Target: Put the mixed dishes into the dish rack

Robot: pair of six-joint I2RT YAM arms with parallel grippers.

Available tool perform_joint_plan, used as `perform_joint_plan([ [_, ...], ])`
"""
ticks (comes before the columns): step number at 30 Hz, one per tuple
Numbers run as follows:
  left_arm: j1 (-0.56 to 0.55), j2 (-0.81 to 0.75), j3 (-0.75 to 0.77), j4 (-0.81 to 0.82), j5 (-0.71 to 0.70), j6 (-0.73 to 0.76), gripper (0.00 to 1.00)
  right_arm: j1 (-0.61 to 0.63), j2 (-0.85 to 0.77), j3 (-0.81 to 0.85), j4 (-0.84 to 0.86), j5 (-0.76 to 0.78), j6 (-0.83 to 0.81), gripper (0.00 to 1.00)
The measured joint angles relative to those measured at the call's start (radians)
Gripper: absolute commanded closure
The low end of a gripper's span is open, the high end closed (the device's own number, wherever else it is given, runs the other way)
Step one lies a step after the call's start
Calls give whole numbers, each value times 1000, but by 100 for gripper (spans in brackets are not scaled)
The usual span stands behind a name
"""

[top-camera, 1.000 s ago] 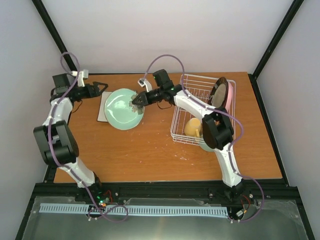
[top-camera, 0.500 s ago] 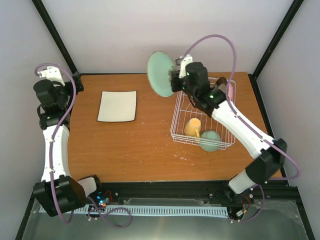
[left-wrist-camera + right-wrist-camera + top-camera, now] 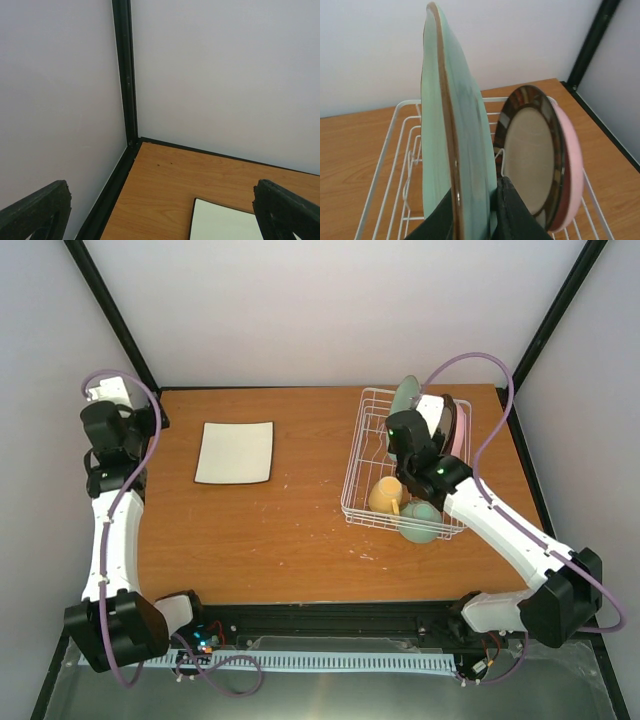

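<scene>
Over on the left arm [image 3: 108, 530]: glossy white shells along the links, chunky black motor housings [image 3: 108, 430] at the joints. Looping off it, a thin purple cable [image 3: 154, 425]. Same livery on the right arm [image 3: 500, 525]: white shells, black joints, a second purple cable [image 3: 470, 356], tiny green lights [image 3: 393, 423] aglow. Up close, matte black fingers [image 3: 35, 212] on the left gripper [image 3: 160, 215]; on the right gripper [image 3: 477, 189], tapered black fingertips [image 3: 512, 217].

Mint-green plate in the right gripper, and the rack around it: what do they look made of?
Mint-green plate: probably glazed ceramic or stoneware, going by the soft sheen and the brown line along its rim; melamine cannot be ruled out. Dish rack: thin white wire, likely coated metal, smooth and evenly coloured.
</scene>
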Motion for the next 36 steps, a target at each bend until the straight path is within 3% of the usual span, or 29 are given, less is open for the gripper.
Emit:
perform_joint_plan([
  [14, -5, 37, -58, 7, -16, -1, 0, -150, -3, -38, -28, 44, 134, 97],
  [36, -5, 73, -58, 8, -16, 0, 0, -176, 161, -62, 12, -55, 127, 97],
])
